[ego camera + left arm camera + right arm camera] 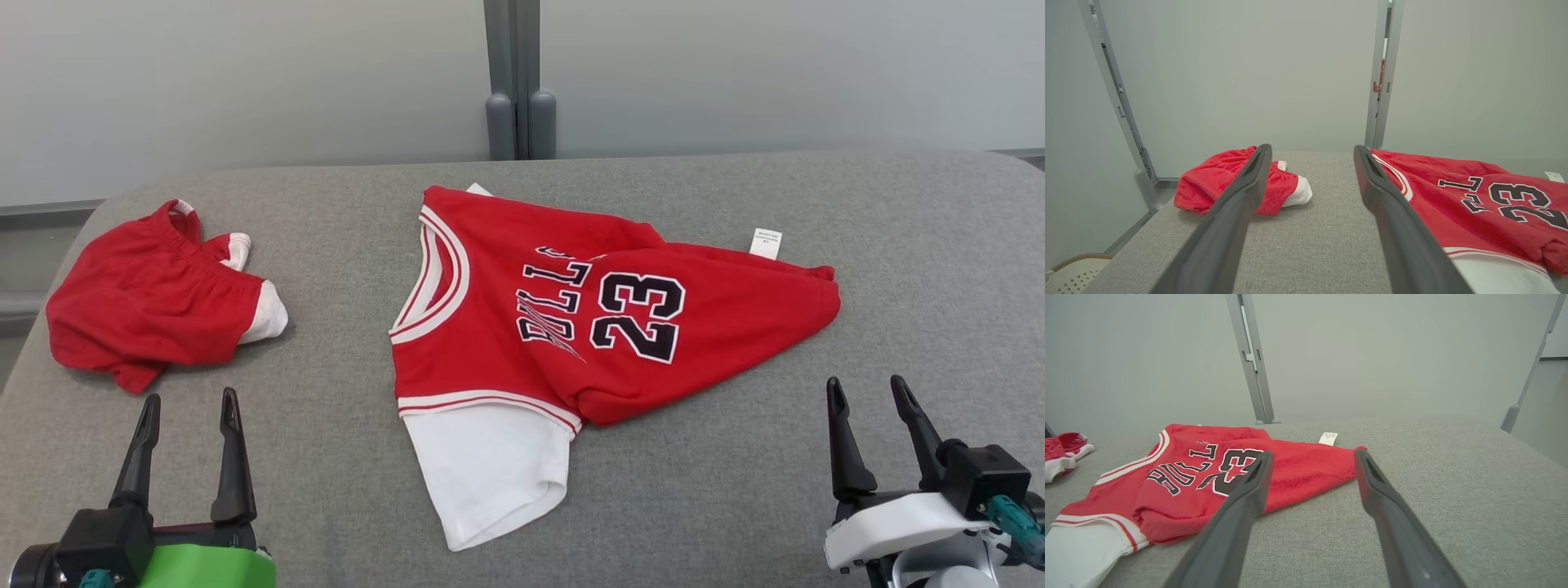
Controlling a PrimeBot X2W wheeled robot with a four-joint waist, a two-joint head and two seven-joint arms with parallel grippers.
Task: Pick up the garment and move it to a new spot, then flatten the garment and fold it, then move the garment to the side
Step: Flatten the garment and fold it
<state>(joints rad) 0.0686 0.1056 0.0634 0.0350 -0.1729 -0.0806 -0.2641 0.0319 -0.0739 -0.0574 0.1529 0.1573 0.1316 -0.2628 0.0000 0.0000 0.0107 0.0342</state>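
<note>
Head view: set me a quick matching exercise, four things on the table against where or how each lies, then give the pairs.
Things:
1. jersey
2. red shorts
3. white label
4. white sleeve

Places:
A. bunched up at the left of the table
B. poking out from the jersey's far edge
C. lying mid-table, number 23 facing up
D. on the jersey's near side, closest to the robot

Pairs: 1-C; 2-A; 3-B; 4-D
</note>
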